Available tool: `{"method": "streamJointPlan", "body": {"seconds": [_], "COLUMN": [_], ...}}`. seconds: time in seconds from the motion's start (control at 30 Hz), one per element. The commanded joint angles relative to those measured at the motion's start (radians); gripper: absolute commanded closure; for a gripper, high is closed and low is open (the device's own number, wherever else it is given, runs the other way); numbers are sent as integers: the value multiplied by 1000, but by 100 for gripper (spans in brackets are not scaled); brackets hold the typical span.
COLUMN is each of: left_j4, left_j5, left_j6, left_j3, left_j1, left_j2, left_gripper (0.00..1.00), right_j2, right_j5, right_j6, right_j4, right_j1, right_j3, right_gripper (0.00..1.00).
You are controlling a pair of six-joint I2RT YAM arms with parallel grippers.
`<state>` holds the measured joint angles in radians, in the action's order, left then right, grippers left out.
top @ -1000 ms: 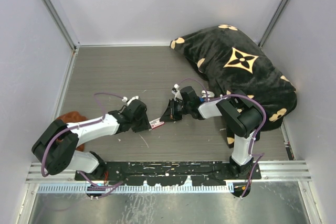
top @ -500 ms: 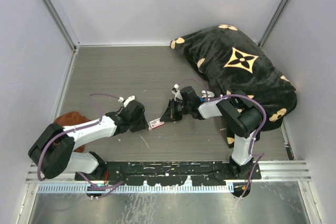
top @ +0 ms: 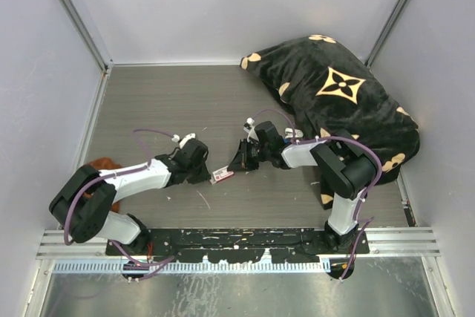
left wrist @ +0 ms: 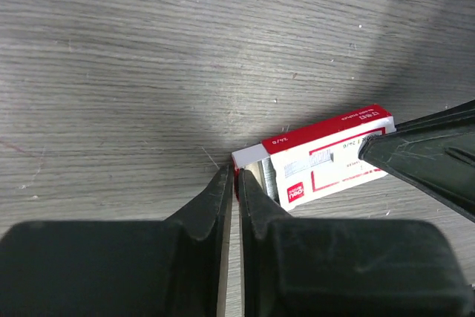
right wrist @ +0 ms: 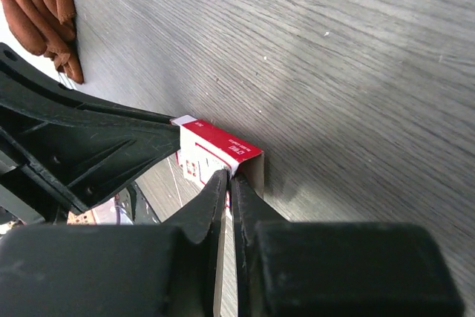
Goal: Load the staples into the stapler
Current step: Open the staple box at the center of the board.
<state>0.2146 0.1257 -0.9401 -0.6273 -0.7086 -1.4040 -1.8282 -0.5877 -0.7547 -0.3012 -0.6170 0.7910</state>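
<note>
My left claw (left wrist: 236, 172) and right claw (right wrist: 228, 177) each pinch an end of the red-and-white cardboard box (left wrist: 326, 157). The staples (left wrist: 268, 177) show grey inside its open end. Grey wood-grain table (top: 171, 102) beyond, black patterned blanket (top: 334, 87) far right, pale walls (top: 223, 5) around.

Box (left wrist: 326, 155) far end hidden behind right fingers (left wrist: 430, 161); staples (left wrist: 269, 177) mostly inside box.
</note>
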Motion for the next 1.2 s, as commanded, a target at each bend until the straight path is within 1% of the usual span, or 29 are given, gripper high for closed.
{"method": "streamJointPlan", "body": {"seconds": [0.0, 0.03, 0.07, 0.2, 0.3, 0.47, 0.57, 0.73, 0.83, 0.9, 0.93, 0.97, 1.03, 1.1, 1.17], "left_j4": [10, 20, 29, 59, 117, 244, 285, 348, 388, 398, 393, 384, 379, 385, 397], "left_j5": [1, 2, 3, -9, -22, -10, -11, 14, 49, 64, 67, 64, 60, 73, 109], "left_j6": [46, 56, 66, 132, 207, 352, 428, 534, 570, 589, 595, 599, 600, 602, 617], "left_j3": [-35, -42, -48, -76, -124, -227, -286, -416, -497, -541, -558, -572, -603, -635, -658], "left_j1": [20, 28, 39, 91, 131, 196, 236, 276, 287, 291, 295, 300, 315, 325, 328], "left_j2": [-26, -25, -24, -18, -33, -106, -153, -258, -333, -381, -394, -405, -421, -422, -406], "left_gripper": [96, 99, 100, 100, 100, 100, 100, 100, 99, 96, 94, 88, 70, 48, 32], "right_j2": [57, 59, 62, 74, 79, 74, 74, 107, 164, 207, 233, 255, 302, 343, 385], "right_j5": [55, 60, 65, 81, 80, 80, 80, 84, 117, 144, 158, 173, 216, 285, 375], "right_j6": [28, 28, 27, 19, 20, 22, 23, 62, 124, 167, 190, 211, 260, 310, 363], "right_j4": [13, 15, 16, 13, 10, 10, 10, 38, 104, 168, 204, 235, 315, 407, 492], "right_j1": [2, 3, 7, 18, 24, 23, 24, 24, 24, 23, 24, 23, 23, 23, 26], "right_j3": [9, 9, 8, -5, -6, 0, 2, 4, 16, 31, 41, 49, 73, 101, 126], "right_gripper": [89, 89, 89, 89, 88, 86, 84, 77, 66, 60, 54, 47, 37, 33, 31]}}
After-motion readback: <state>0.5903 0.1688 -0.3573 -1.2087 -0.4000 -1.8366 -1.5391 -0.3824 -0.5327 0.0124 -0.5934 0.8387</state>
